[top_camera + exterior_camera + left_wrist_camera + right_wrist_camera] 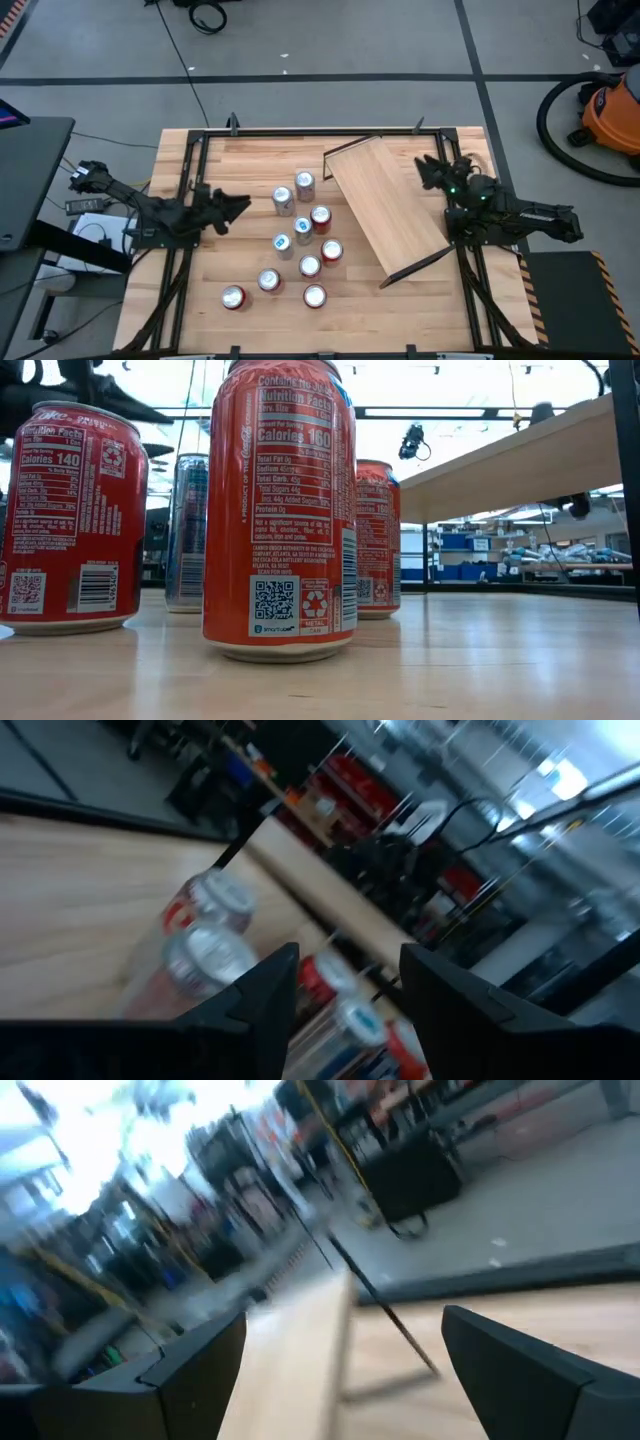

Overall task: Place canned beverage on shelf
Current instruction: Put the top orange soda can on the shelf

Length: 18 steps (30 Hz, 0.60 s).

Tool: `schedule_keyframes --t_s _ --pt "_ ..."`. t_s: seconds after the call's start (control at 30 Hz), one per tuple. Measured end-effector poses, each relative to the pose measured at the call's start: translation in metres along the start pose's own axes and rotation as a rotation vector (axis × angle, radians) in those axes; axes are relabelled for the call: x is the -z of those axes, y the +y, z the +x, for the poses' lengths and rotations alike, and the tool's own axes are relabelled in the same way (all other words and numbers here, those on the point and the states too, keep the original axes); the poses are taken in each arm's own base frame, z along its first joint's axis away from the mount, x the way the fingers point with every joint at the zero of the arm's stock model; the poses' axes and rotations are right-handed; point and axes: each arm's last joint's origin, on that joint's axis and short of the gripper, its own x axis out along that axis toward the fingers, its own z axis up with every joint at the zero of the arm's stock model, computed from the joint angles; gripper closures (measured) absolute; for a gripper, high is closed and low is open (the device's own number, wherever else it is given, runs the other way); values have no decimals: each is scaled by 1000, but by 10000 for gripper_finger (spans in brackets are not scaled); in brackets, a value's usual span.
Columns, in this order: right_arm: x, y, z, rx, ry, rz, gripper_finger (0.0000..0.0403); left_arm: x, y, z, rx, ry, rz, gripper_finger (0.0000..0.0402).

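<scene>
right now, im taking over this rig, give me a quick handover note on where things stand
Left gripper: open and empty, hovering left of the cans.
Right gripper: open and empty, at the right edge of the sloped light wood shelf.
Ten red and blue aluminium beverage cans stand upright, clustered on the planked wooden tabletop, left of the shelf.
Done: nothing; the shelf holds no cans.
Left: pick up a can and set it on the shelf.

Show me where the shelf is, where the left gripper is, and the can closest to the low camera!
shelf (385, 205): high view, middle of its bare wood board.
left gripper (243, 204): high view, between its fingertips.
closest can (281, 510): low view, on its red label side.
</scene>
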Motion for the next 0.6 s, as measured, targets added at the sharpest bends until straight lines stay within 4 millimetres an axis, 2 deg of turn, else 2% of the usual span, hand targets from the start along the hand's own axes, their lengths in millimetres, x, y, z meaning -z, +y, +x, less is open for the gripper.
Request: schedule_keyframes --t_s 0.13,0.27,0.6 --pt "-20 10 -2 -34 -199 154 56 -5 -4 0 35 -40 -55 216" --pt "-34 17 -6 -124 -303 282 56 -9 -7 0 58 -64 -92 216" --pt "-37 19 -8 -180 -306 424 56 -9 -7 -1 66 -66 -150 216"
